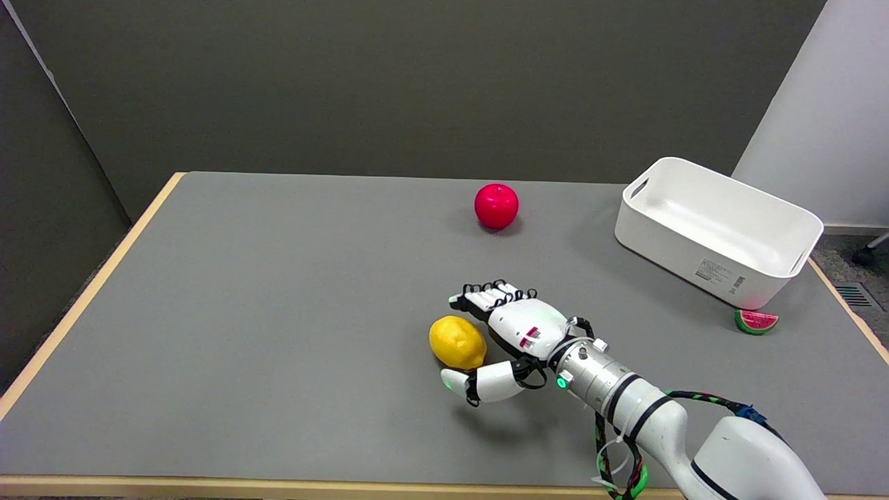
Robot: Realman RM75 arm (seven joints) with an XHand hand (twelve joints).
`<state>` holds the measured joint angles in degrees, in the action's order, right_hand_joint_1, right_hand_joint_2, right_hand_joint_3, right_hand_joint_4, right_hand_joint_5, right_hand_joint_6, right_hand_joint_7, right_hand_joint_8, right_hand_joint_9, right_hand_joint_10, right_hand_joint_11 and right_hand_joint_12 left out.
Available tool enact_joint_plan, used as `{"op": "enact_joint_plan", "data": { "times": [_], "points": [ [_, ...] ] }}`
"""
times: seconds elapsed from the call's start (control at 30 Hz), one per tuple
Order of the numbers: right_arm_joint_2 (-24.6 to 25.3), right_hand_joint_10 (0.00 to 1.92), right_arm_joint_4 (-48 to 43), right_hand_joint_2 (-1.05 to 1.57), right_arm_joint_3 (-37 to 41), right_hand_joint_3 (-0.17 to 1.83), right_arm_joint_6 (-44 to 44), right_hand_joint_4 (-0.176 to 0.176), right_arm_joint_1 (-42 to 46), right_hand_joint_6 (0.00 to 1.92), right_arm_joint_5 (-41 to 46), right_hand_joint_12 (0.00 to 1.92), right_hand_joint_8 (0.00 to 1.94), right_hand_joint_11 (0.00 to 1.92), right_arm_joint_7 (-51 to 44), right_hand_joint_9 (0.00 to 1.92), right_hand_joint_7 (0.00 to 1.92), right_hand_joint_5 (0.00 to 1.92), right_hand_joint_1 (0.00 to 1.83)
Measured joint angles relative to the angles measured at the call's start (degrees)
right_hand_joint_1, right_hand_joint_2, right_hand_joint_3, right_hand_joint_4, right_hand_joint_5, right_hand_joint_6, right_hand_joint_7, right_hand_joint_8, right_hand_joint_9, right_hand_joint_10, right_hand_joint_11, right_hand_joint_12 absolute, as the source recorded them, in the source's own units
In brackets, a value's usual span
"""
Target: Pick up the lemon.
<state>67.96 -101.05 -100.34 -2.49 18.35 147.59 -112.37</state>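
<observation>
Table: grey top, wood edging. Lemon lies on it near centre-front, on its side, resting on the surface.

Right hand immediately at the lemon's 3 o'clock, arm entering from 5 o'clock. Fingers extended past the lemon's 1 o'clock side, thumb at its 5 o'clock. Spread wide, holding nothing; the lemon sits in the gap, palm facing it. Contact with the thumb cannot be confirmed. Judged a pre-grasp bracket: fruit set between both sides so closing would trap it.

Red apple at lemon's 12–1 o'clock, well apart. White bin far at 2 o'clock, angled. Watermelon slice just beside the bin's near corner.
</observation>
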Motion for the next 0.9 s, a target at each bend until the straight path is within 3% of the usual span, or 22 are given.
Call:
{"op": "enact_joint_plan", "data": {
  "times": [0.17, 0.33, 0.53, 0.6, 0.63, 0.67, 0.77, 0.9],
  "points": [
    [0.0, 0.94, 0.8, 0.68, -0.4, 0.73, 0.2, -0.176, -0.4, 0.45, 0.0, 1.33, 0.58, 0.09, 0.6, 0.14, 0.21, 0.05, 0.44],
    [0.0, 1.06, 1.6, 0.73, -0.8, 0.84, 0.3, -0.176, -0.9, 0.44, 0.0, 1.52, 0.67, 0.25, 1.0, 0.29, 0.3, 0.07, 0.65],
    [0.2, 1.32, 2.6, 0.87, -1.1, 0.82, -0.7, -0.176, -1.6, 0.58, 0.0, 1.69, 1.57, 0.5, 1.2, 0.64, 0.22, 0.18, 0.84],
    [0.2, 1.44, 3.1, 1.16, -1.2, 0.53, -1.6, -0.176, -1.9, 0.84, 0.0, 1.77, 1.88, 0.58, 1.3, 0.71, 0.39, 0.22, 1.14],
    [0.3, 1.48, 3.4, 1.21, -1.2, 0.49, -2.0, -0.176, -2.0, 0.93, 0.0, 1.79, 1.93, 0.6, 1.3, 0.72, 0.44, 0.24, 1.2],
    [0.4, 1.51, 3.7, 1.18, -1.2, 0.53, -2.6, -0.176, -2.1, 1.0, 0.0, 1.79, 1.92, 0.62, 1.4, 0.73, 0.46, 0.25, 1.21],
    [0.7, 1.66, 4.9, 1.4, -1.2, 0.12, -4.7, -0.176, -2.5, 1.79, 0.1, 1.91, 1.88, 0.8, 1.4, 0.79, 0.44, 0.4, 1.04],
    [1.4, 1.75, 6.9, 1.32, -1.2, 0.26, -7.9, -0.176, -3.3, 1.79, 0.1, 1.92, 1.86, 0.85, 1.4, 0.87, 0.47, 0.42, 1.07]
  ]
}}
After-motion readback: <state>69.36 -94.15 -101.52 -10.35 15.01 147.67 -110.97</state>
